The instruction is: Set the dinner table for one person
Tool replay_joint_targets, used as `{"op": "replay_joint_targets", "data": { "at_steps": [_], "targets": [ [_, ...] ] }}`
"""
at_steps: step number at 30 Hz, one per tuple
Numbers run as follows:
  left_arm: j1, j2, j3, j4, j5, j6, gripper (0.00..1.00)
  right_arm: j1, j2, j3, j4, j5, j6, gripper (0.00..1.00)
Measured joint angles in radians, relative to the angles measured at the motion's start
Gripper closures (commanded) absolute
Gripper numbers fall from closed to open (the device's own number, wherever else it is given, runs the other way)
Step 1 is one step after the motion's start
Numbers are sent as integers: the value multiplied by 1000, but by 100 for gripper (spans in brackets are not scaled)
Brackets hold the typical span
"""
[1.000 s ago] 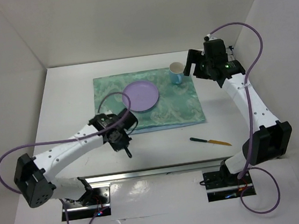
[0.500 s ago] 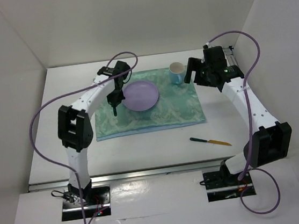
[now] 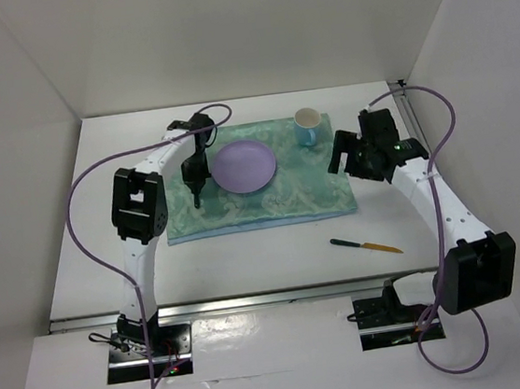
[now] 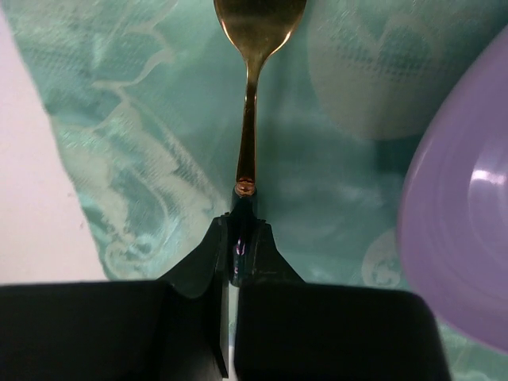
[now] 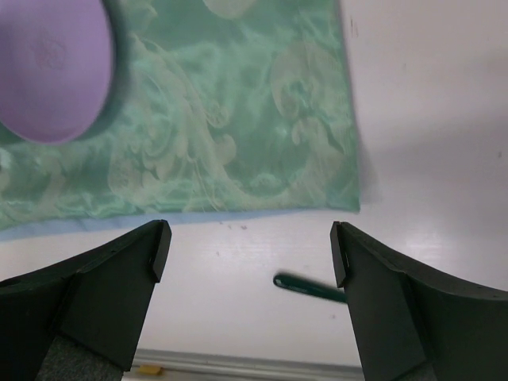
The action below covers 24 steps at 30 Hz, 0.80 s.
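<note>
Left wrist view: bowl of the spoon [image 4: 250, 119] cut off by the top edge, handle end hidden inside the left hand [image 4: 240, 228]; plate [image 4: 468, 238] cut by the right edge. Right wrist view: only the green handle of the knife [image 5: 305, 287] visible, blade hidden behind the right hand [image 5: 250, 238]. Top view: spoon too small to tell.

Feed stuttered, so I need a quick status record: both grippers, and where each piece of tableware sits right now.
left gripper: shut on spoon handle, over cloth, left of plate
right gripper: open, empty, near cloth's right edge
plate: on cloth, around its middle
cup: on cloth, far right corner
knife: on dinner table, off cloth, near right side
</note>
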Motion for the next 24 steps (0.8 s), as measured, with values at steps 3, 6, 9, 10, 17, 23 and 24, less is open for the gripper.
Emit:
{"op": "replay_joint_targets", "data": {
  "at_steps": [3, 6, 9, 10, 17, 23, 24],
  "targets": [
    [3, 41, 28, 9, 14, 15, 100, -4, -27, -76, -31, -10, 25, 9],
    [4, 67, 59, -13, 14, 24, 67, -6, -50, -140, -56, -25, 57, 12],
    [4, 77, 79, -21, 14, 18, 50, -6, -68, -179, -91, -29, 99, 16],
    [4, 77, 79, -21, 14, 15, 47, -6, -74, -190, -96, -29, 116, 20],
    [4, 53, 79, -32, 24, 15, 42, -6, -176, -269, -157, -50, 302, 39],
    [-3, -127, 62, -52, 20, -8, 13, 1, -253, -406, -177, -104, 511, 36],
    [-8, -177, 56, -56, 13, -11, 0, 1, -260, -433, -183, -111, 547, 33]
  ]
}}
